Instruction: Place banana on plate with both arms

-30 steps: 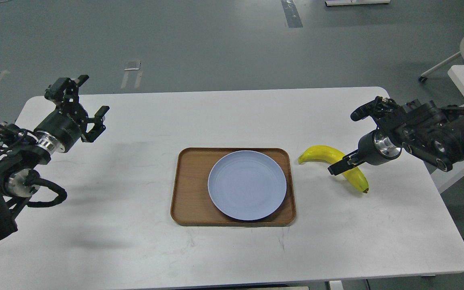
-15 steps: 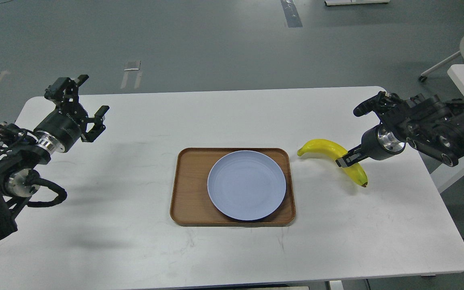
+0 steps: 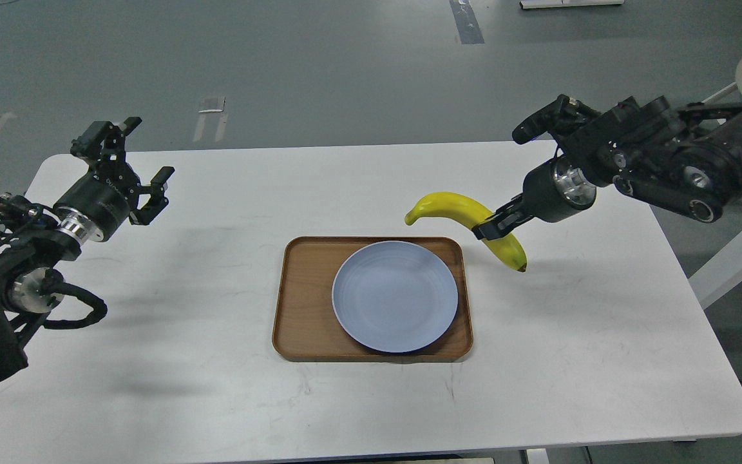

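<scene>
Two grippers you ran: right gripper (image 3: 490, 227) clamped the curved yellow banana (image 3: 467, 225) above the white table (image 3: 216, 386), left gripper (image 3: 136, 164) spread wide.

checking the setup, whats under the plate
The plate sits on a brown wooden tray, which rests on the white table. The tray surface directly beneath the plate is covered.

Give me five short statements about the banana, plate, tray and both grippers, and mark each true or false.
1. The right gripper holds the banana. True.
2. The banana lies on the plate. False: it hangs in the air beside the tray's far right corner.
3. The plate sits on the wooden tray. True.
4. The left gripper grips the tray. False: it is open, well left of it.
5. The plate holds food. False: it is bare.
</scene>
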`<action>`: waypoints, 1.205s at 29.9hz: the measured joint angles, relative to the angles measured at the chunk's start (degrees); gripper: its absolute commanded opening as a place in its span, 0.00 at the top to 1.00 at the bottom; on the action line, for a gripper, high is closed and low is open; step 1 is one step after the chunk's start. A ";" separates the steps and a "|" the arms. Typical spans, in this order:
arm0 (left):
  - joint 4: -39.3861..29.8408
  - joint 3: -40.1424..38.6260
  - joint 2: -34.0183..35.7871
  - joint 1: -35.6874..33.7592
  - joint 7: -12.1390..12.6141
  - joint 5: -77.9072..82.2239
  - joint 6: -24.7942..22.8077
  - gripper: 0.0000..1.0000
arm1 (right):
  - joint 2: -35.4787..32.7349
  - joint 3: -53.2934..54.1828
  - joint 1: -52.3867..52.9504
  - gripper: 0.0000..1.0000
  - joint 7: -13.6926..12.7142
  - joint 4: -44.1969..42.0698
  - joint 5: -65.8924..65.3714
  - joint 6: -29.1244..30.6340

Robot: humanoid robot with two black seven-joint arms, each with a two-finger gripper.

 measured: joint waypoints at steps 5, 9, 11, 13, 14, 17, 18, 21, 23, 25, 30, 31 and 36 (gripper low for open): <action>0.01 0.00 -0.10 -0.11 0.00 0.00 0.00 0.02 | 6.58 -1.42 -1.27 0.78 0.00 -1.56 2.23 -0.01; 0.01 0.00 -0.16 -0.21 0.00 0.00 0.00 0.02 | 8.99 -2.65 -2.57 0.69 0.01 -2.87 2.40 0.00; 0.01 0.00 -0.17 -0.21 0.00 0.00 0.00 0.02 | 9.43 -2.76 -3.02 0.56 0.01 -3.22 2.41 0.00; 0.02 0.00 -0.17 -0.21 0.00 0.00 0.00 0.02 | 9.57 -2.79 -3.25 0.43 0.01 -3.49 2.46 0.00; 0.03 0.00 -0.16 -0.21 0.00 0.00 0.00 0.02 | 9.57 -2.79 -3.29 0.38 0.01 -3.62 2.49 0.00; 0.05 0.00 -0.14 -0.21 0.00 0.00 0.00 0.02 | 9.51 -2.71 -3.41 0.08 0.01 -3.72 2.68 0.00; 0.05 0.00 -0.11 -0.21 0.00 0.00 0.00 0.02 | 9.41 -2.58 -3.42 0.02 0.01 -3.74 3.00 0.00; 0.05 0.00 -0.09 -0.21 0.00 0.00 0.00 0.02 | 9.27 -2.11 -3.44 0.00 0.01 -3.95 5.77 0.00; 0.05 0.00 -0.04 -0.21 0.00 0.00 0.00 0.02 | 9.07 -1.61 -3.45 0.00 0.01 -4.56 7.77 0.00; 0.05 0.00 0.00 -0.21 0.00 0.00 0.00 0.02 | 8.29 0.03 -3.78 0.00 0.01 -5.97 10.34 -0.01; 0.05 0.06 -0.07 -0.14 0.00 0.00 0.00 0.02 | 3.69 11.56 -9.55 0.00 0.00 -10.16 21.85 -0.01; 0.05 0.07 -0.16 -0.07 0.00 0.00 0.00 0.02 | 2.63 14.85 -11.35 0.00 0.00 -11.04 24.87 -0.01; 0.06 0.10 -0.93 0.07 0.00 0.00 0.00 0.02 | -2.01 30.26 -20.42 0.00 0.00 -13.45 37.91 -0.01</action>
